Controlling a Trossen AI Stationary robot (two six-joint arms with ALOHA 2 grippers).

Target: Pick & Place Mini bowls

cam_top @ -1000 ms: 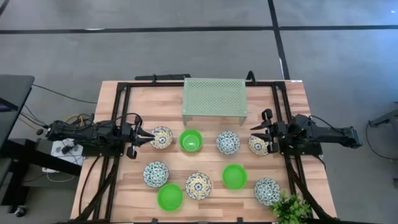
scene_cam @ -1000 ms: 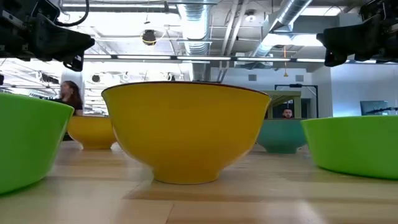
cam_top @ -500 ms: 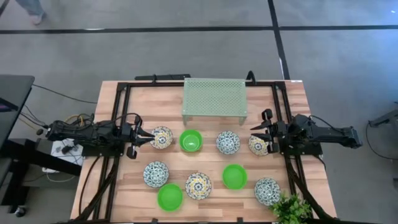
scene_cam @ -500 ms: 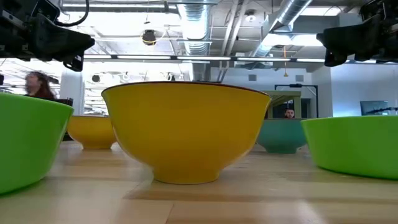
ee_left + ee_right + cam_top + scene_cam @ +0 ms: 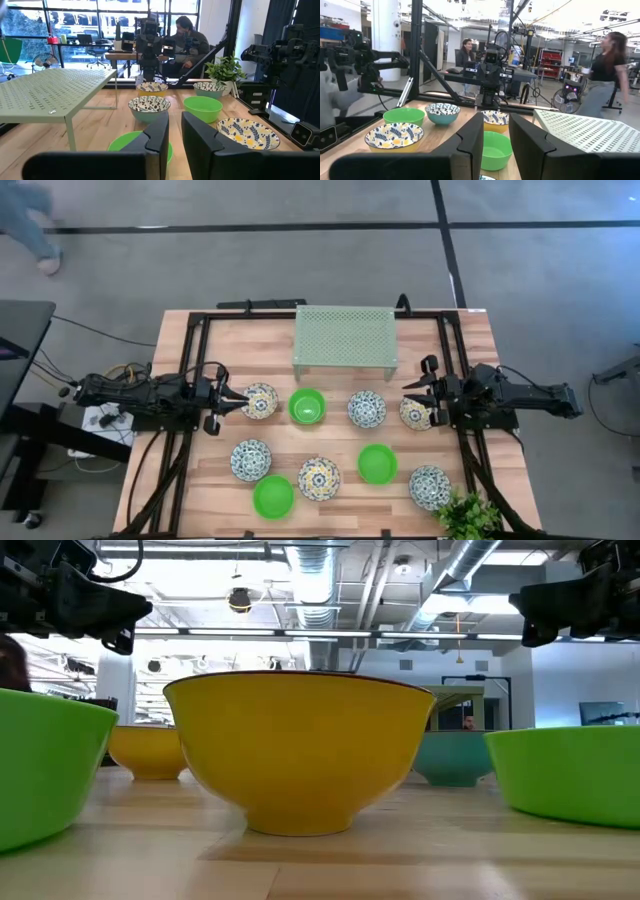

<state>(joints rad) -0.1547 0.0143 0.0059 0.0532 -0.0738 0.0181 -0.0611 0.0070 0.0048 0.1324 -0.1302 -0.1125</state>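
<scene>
A wooden table [image 5: 220,340] is seen from above, with a pale green perforated rack [image 5: 345,338] standing at its far middle edge. A leafy plant [image 5: 467,516] sits at the near right corner.

Nine mini bowls are spread in front of the rack. In the far row, a patterned bowl [image 5: 260,400], a green bowl [image 5: 307,406], a second patterned bowl [image 5: 367,409] and a yellow-centred bowl [image 5: 416,413] are lined up. Nearer, a patterned bowl [image 5: 250,460], a patterned bowl [image 5: 319,478], a green bowl [image 5: 377,463] and a patterned bowl [image 5: 429,487] are placed, with a third green bowl [image 5: 273,497] at the near edge.

The left gripper [image 5: 233,399] is held just beside the leftmost far-row bowl, its fingers parted only by a narrow gap and nothing gripped between them. The right gripper [image 5: 419,398] is positioned over the yellow-centred bowl, likewise with a narrow gap and nothing clasped. In the left wrist view a green bowl [image 5: 127,142] lies directly beyond the fingertips [image 5: 159,131].
</scene>
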